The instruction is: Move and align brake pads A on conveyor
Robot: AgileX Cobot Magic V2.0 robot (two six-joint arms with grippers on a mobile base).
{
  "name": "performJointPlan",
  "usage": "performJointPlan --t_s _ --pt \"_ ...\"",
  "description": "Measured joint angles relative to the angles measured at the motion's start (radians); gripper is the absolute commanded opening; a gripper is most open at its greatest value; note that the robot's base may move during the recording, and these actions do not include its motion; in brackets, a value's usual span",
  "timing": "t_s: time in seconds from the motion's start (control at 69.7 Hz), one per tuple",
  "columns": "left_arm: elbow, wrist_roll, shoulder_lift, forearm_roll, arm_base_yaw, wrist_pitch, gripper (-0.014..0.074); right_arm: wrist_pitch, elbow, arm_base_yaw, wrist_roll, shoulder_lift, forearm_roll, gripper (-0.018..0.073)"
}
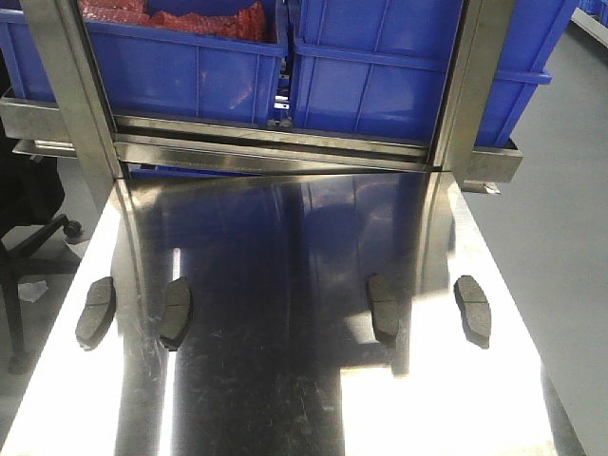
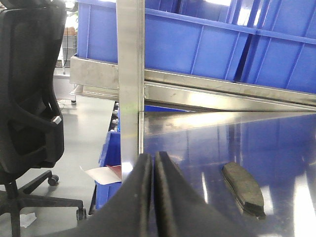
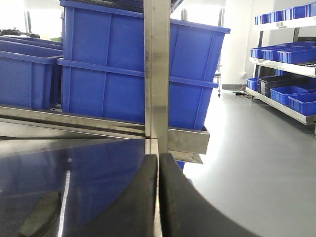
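Trouble could come from the shiny steel counter (image 1: pixel 285 408), which looks very slippery. A flat pad may skid away when it is poked. The four brake pads (image 1: pixel 175 313) lie flat in a row across the counter, two on each side with a wide gap between. The far-left pad (image 1: pixel 96 312) and the far-right pad (image 1: pixel 473 309) sit near the edges, so a push could knock one down to the grey floor (image 3: pixel 256 148). The left end effector (image 2: pixel 154 160) and the right end effector (image 3: pixel 158 160) are both squeezed closed with nothing in them, so each must open wide before it can pinch a thin pad. No conveyor shows in any view. Behind the counter stand steel posts (image 1: pixel 71 95) and big blue bins (image 1: pixel 380 85), and a black office chair (image 2: pixel 29 98) waits off to the left.
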Motion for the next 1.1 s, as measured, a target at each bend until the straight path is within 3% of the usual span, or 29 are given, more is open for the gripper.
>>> performJointPlan --t_s 1.105 --pt "0.0 0.0 0.0 0.0 0.0 0.0 -0.0006 0.0 0.0 0.0 0.0 0.0 0.0 -0.0009"
